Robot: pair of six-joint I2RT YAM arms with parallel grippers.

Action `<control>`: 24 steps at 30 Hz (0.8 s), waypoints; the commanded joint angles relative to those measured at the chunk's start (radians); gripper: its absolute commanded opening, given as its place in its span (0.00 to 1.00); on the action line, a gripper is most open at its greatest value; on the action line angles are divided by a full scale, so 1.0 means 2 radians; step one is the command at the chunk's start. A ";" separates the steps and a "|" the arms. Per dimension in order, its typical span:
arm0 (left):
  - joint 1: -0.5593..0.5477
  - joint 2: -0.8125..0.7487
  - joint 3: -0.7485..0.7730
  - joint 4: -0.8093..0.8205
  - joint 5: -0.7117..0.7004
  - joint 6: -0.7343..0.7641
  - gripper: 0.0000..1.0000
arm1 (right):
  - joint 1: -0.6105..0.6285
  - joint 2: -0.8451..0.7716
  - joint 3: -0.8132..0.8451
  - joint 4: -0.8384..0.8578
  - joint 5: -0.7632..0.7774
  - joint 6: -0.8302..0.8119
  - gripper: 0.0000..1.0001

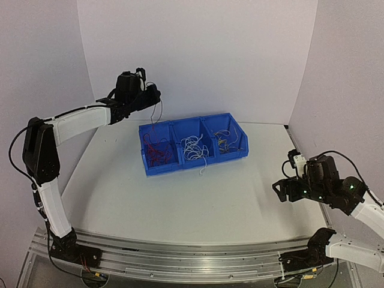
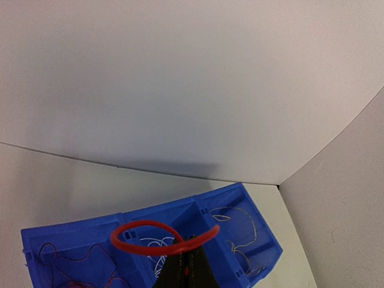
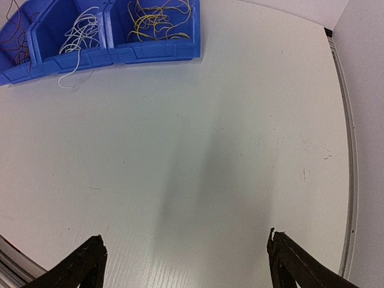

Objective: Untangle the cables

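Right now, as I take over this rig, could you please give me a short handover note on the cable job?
Left gripper: shut on a red cable, high above the left compartment of the blue bin.
Right gripper: open, empty, over the table.
Bin: red cables left, white cables middle, yellow cables right.
Done: colours look separated.
To do: drop the held cable in; one white strand trails over the front wall.

Bin: blue three-compartment bin [image 1: 231, 157], moulded plastic, smooth, slight sheen.
Lifted cable: thin red cable loop [image 2: 115, 240], smooth, glossy sheath.
Binned cables: dark red cables [image 1: 157, 150], white cables [image 1: 195, 147] and yellow-orange cables [image 3: 159, 18], fine smooth-coated strands; gloss not discernible.
Tabletop: white tabletop [image 1: 180, 204], smooth, matt, faintly scuffed and speckled.
Rail: silver grooved rail [image 1: 192, 261], bare metal, dull sheen.
Arm: white-shelled left arm [image 1: 78, 123], matt plastic casing; black matt joints.
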 commanded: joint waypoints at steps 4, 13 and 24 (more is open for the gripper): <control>0.002 0.021 -0.078 0.023 -0.001 -0.035 0.00 | -0.001 0.005 0.009 0.001 0.008 0.000 0.91; -0.002 0.082 -0.066 -0.042 0.005 -0.041 0.04 | -0.001 0.003 0.013 0.001 0.002 0.008 0.91; -0.057 0.057 0.002 -0.117 -0.092 -0.008 0.47 | 0.000 0.007 0.021 -0.001 -0.016 0.015 0.91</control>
